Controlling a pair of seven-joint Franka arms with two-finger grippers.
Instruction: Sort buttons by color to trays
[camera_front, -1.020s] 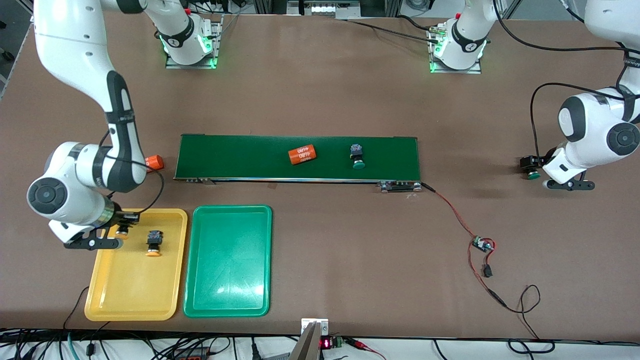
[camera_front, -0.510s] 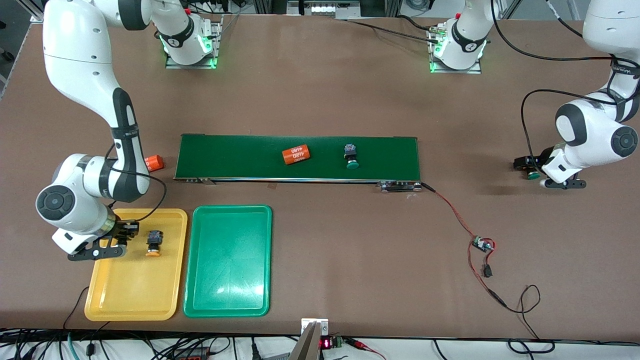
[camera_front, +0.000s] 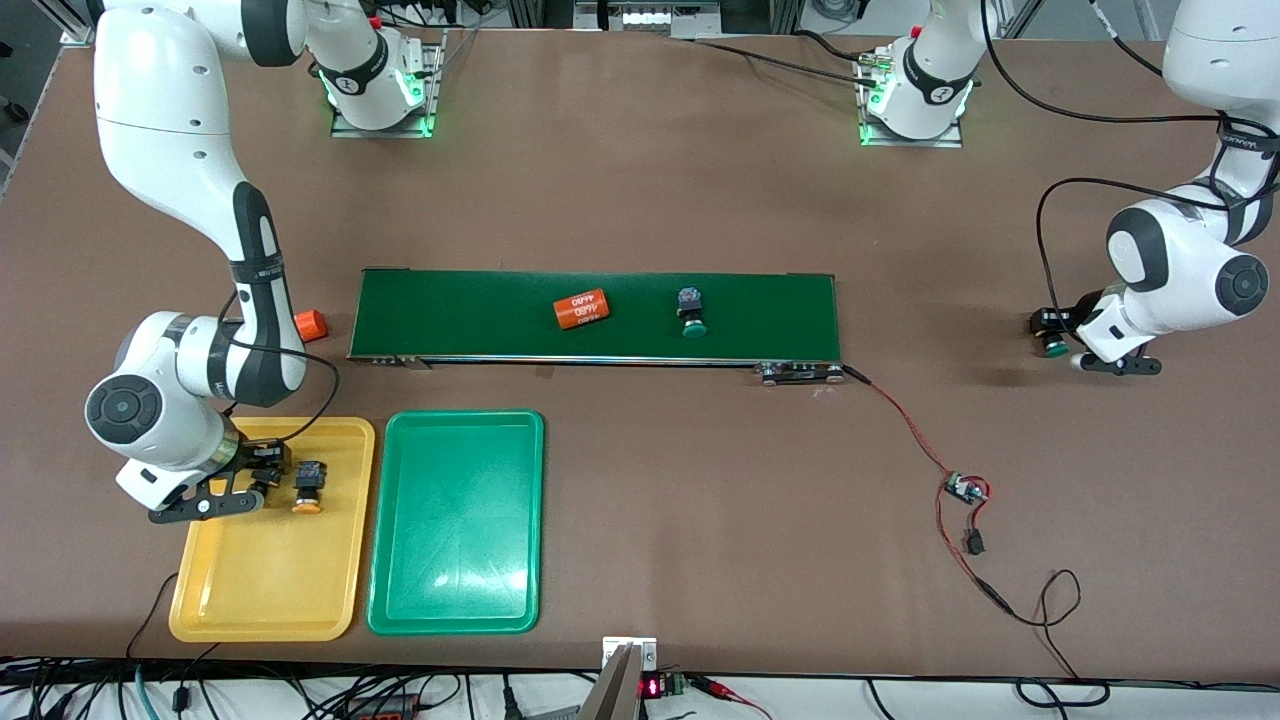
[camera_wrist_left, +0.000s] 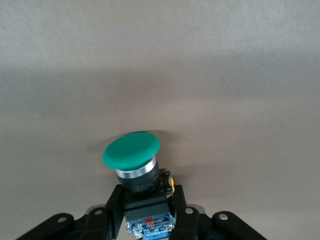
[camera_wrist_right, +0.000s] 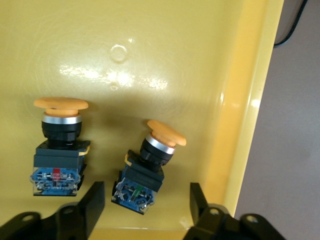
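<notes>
In the right wrist view two orange-capped buttons lie in the yellow tray (camera_wrist_right: 165, 55). One button (camera_wrist_right: 148, 167) lies tilted between my right gripper's (camera_wrist_right: 146, 200) open fingers, apart from both, and the other button (camera_wrist_right: 59, 150) rests beside it. In the front view the right gripper (camera_front: 258, 482) hangs over the yellow tray (camera_front: 265, 590), beside an orange-capped button (camera_front: 308, 488). My left gripper (camera_wrist_left: 147, 200) is shut on the black-and-blue body of a green-capped button (camera_wrist_left: 131, 150), low over bare table at the left arm's end (camera_front: 1053, 342). Another green-capped button (camera_front: 691, 312) lies on the conveyor belt. The green tray (camera_front: 455, 560) holds nothing.
The dark-green conveyor belt (camera_front: 460, 310) also carries an orange cylinder (camera_front: 582, 309). A second orange cylinder (camera_front: 311, 325) lies on the table off the belt's end toward the right arm. A small circuit board with red wires (camera_front: 965, 490) lies nearer the front camera, toward the left arm's end.
The right gripper moved over the yellow tray and opened, leaving its orange-capped button there. The left gripper shut on the green-capped button. The belt's cylinder and button drifted toward the right arm's end.
</notes>
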